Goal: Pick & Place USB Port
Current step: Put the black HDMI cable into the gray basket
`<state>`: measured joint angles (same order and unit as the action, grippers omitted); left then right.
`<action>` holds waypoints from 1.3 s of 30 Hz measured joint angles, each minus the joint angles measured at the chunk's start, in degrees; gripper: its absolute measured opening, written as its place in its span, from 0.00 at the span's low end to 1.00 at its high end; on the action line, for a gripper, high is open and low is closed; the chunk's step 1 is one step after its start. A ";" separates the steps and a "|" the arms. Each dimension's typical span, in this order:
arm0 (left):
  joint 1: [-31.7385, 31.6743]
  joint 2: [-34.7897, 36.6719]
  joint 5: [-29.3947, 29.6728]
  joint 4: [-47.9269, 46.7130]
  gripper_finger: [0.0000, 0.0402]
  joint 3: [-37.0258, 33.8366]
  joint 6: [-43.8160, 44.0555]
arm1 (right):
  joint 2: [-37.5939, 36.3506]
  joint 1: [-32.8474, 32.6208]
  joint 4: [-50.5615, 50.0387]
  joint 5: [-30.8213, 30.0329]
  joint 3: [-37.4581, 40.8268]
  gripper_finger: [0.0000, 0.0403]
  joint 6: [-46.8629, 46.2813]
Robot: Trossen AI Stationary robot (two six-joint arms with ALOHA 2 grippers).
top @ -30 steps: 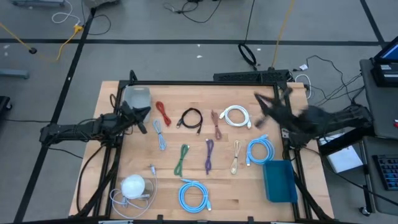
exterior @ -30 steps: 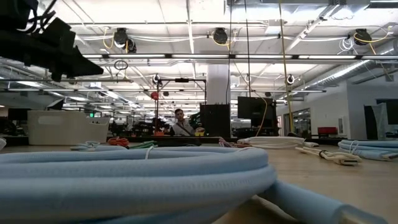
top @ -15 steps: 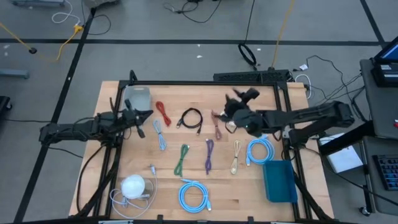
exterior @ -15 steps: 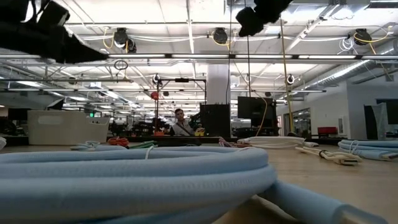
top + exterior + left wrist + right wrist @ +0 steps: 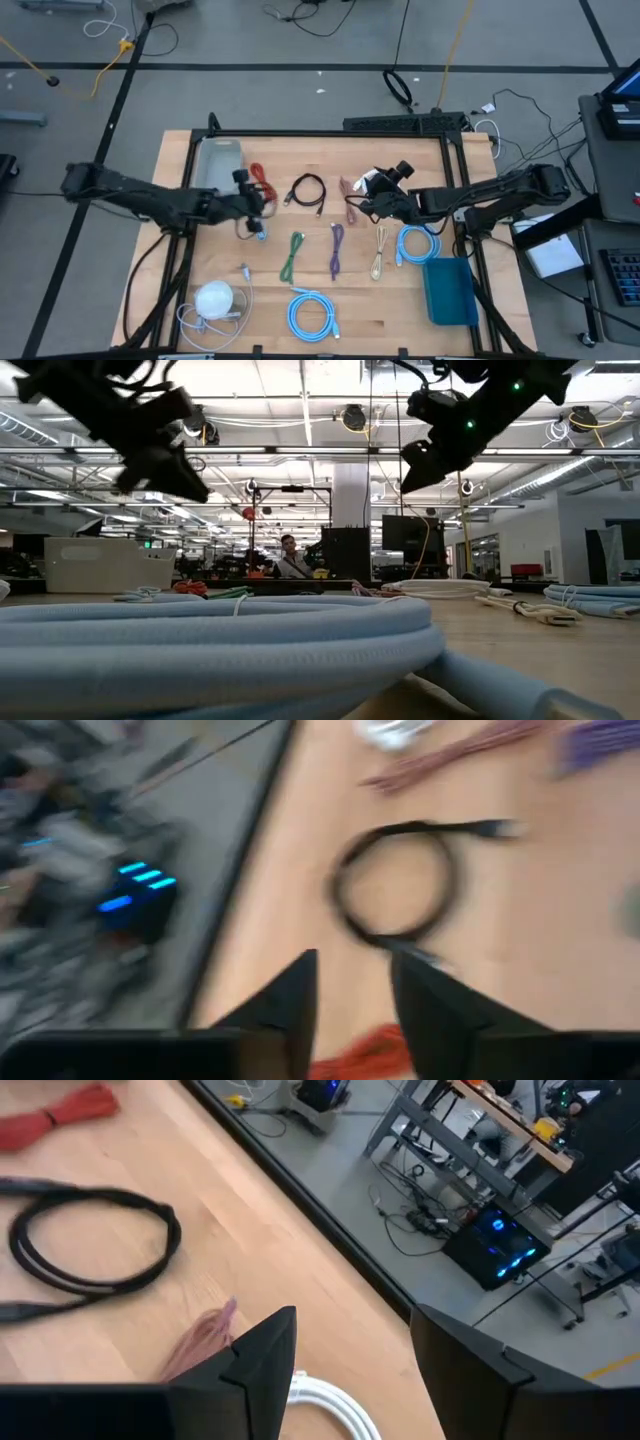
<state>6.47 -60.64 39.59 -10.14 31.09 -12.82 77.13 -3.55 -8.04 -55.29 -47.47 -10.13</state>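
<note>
Nearest to us, along the front edge of the table (image 5: 400, 320), we see a large light-blue coil (image 5: 310, 312), a white round thing (image 5: 213, 298) with a thin cord around it, and a blue bin (image 5: 448, 290) at the right corner. In the low view that coil fills the foreground.

Behind these lies a row of 4 USB cables, all flat on the wood: a green cable (image 5: 292, 255), a purple cable (image 5: 336, 250), a beige cable (image 5: 379, 252) and a second blue coil (image 5: 418, 243).

Next come the 2 arms. The left hand (image 5: 255, 207) hangs over the table just beside the red cable (image 5: 262, 180), with a small pale-blue cable (image 5: 259, 228) at its tip. In its wrist view its fingers (image 5: 290, 1010) stand a little apart with nothing between them; it holds nothing. The right hand (image 5: 368, 203) hangs above the white cable, just beside the brown cable. Its fingers (image 5: 262, 1355) are half open and it is empty too.

In the far row, the black cable (image 5: 306, 191) lies in a loop between the 2 hands, apart from both. A pale box (image 5: 220, 158) sits at the far left corner.

Beyond the table, the low view shows a person (image 5: 291, 560) sitting in the room.
</note>
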 joint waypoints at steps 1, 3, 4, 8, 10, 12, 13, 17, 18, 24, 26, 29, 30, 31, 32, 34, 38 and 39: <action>0.48 -2.61 3.47 -0.95 0.41 2.09 1.10 | 0.01 0.00 0.00 -0.01 0.22 0.48 0.13; 0.78 -7.05 7.06 -3.49 0.50 5.56 4.12 | 0.00 0.34 0.09 -0.02 0.27 0.48 0.58; 0.42 -8.86 7.77 -3.66 0.54 6.89 6.16 | -0.01 0.58 0.25 -0.02 0.27 0.48 0.81; -4.66 -13.72 8.37 -3.27 0.63 11.53 16.84 | -0.01 1.99 0.53 -0.08 0.27 0.48 1.16; -9.02 -15.30 6.63 -5.01 0.65 13.08 23.57 | -0.01 2.65 0.53 -0.06 0.27 0.48 0.76; -13.56 -16.43 1.25 -4.44 0.64 14.58 28.47 | -0.01 3.01 0.53 0.02 0.27 0.48 0.39; -15.54 -16.92 -1.72 -3.58 0.63 15.07 29.61 | -0.01 3.13 0.54 0.04 0.27 0.48 0.34; -20.62 -19.92 -11.60 -0.01 0.58 15.34 30.20 | -0.01 3.12 0.55 0.07 0.27 0.48 0.33; -21.38 -20.83 -13.06 0.27 0.56 15.34 30.44 | -0.01 3.08 0.55 0.07 0.27 0.48 0.33; -24.09 -29.25 -20.67 4.92 0.53 15.34 32.55 | -0.01 2.41 0.69 2.38 0.27 0.48 -1.34; -24.49 -32.45 -22.42 8.08 0.54 15.34 32.69 | -0.01 2.35 2.00 3.26 0.47 0.48 -1.30; -25.38 -36.39 -23.45 11.99 0.59 15.39 32.66 | -0.01 2.32 6.35 4.53 2.09 0.48 -0.05; -25.74 -37.33 -23.96 11.99 0.61 15.66 32.66 | -0.01 2.32 7.60 5.29 2.66 0.48 0.24; -26.00 -38.33 -24.13 12.02 0.63 16.26 32.64 | -0.01 2.34 8.83 6.16 3.22 0.48 0.40; -26.21 -39.25 -24.15 12.33 0.65 16.86 32.34 | -0.01 2.34 10.14 6.25 3.69 0.48 0.68; -26.43 -40.56 -24.07 12.04 0.68 17.74 31.33 | -0.03 2.34 11.76 7.38 4.56 0.48 0.72; -26.24 -42.74 -24.10 12.17 0.71 19.39 30.16 | -0.01 2.33 13.51 7.57 5.75 0.48 0.74; -26.21 -43.21 -23.99 12.19 0.71 19.67 29.81 | -0.01 2.32 13.69 7.59 5.81 0.48 0.74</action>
<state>-19.75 -103.85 15.60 2.05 50.76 16.98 77.12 -1.23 5.65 -47.70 -41.66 -9.39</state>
